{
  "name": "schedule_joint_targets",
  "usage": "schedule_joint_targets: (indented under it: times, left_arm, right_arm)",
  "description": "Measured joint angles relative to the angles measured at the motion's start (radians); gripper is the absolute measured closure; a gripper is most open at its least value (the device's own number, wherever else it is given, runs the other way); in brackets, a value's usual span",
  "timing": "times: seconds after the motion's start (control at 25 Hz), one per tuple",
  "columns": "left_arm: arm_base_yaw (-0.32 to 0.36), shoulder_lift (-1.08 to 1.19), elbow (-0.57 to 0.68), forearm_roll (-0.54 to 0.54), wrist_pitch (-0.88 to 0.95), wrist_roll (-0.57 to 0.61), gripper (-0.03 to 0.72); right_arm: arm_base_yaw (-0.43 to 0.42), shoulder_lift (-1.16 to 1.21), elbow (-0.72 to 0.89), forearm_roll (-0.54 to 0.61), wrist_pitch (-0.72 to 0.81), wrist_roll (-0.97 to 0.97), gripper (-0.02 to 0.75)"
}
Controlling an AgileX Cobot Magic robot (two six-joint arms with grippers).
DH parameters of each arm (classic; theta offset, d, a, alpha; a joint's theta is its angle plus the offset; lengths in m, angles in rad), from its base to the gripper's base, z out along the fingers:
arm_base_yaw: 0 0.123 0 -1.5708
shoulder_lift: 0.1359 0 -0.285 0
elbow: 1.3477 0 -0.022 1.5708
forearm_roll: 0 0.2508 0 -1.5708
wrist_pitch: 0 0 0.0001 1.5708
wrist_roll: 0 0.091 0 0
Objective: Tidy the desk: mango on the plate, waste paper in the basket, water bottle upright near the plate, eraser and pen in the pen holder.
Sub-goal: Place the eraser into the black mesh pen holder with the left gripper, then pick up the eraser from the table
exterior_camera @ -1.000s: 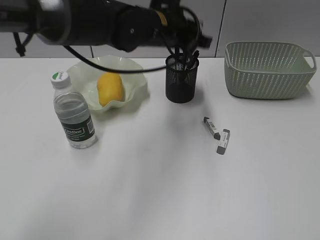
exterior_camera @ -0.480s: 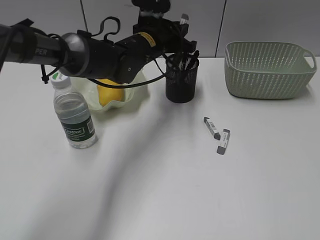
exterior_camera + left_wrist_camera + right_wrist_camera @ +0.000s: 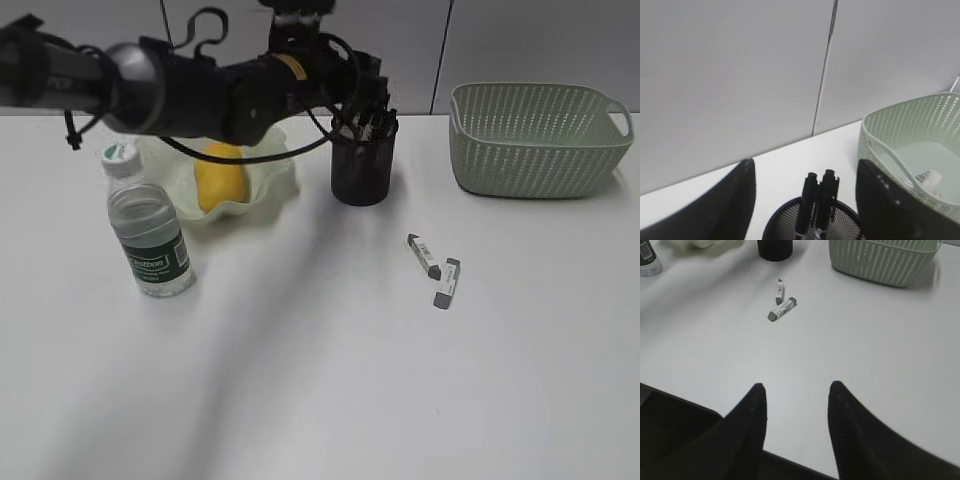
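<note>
My left gripper [image 3: 366, 100] hangs just above the black mesh pen holder [image 3: 362, 165], open and empty. In the left wrist view [image 3: 806, 161] its fingers stand wide on either side of the holder [image 3: 790, 225], where two black pens [image 3: 826, 200] stand upright. The mango [image 3: 220, 178] lies on the pale green plate [image 3: 275, 180]. The water bottle [image 3: 148, 228] stands upright in front of the plate. Two grey-and-white erasers [image 3: 424, 255] [image 3: 446, 283] lie on the desk [image 3: 320, 380]. My right gripper [image 3: 796, 390] is open and empty, high over the near desk.
The grey-green basket [image 3: 535, 140] stands at the back right; in the left wrist view [image 3: 875, 140] a small white thing with a barcode [image 3: 928, 176] lies in it. The right wrist view shows the erasers [image 3: 782, 309], the holder [image 3: 774, 247] and the basket [image 3: 880, 260] ahead.
My left arm has swung from close to the camera back over the pen holder, and its gripper now sits lower at the holder's mouth. Bottle, mango and erasers have not moved.
</note>
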Motion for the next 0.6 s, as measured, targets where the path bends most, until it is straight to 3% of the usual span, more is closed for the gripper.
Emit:
schedule_joint_targets:
  times: [0.12, 0.28, 0.4, 0.6]
  left_arm:
    - [0.003, -0.122, 0.000, -0.010, 0.227, -0.001, 0.248]
    - [0.006, -0.332, 0.041, 0.104, 0.526, -0.002, 0.393]
    - [0.021, -0.550, 0.237, 0.132, 0.634, -0.002, 0.428]
    - [0.046, -1.053, 0.684, 0.158, 0.849, -0.002, 0.437]
  right_arm:
    - [0.000, 0.000, 0.000, -0.001, 0.000, 0.000, 0.406]
    - [0.000, 0.000, 0.000, -0.002, 0.000, 0.000, 0.407]
    - [0.000, 0.000, 0.000, -0.002, 0.000, 0.000, 0.407]
    - [0.000, 0.000, 0.000, -0.003, -0.002, 0.000, 0.408]
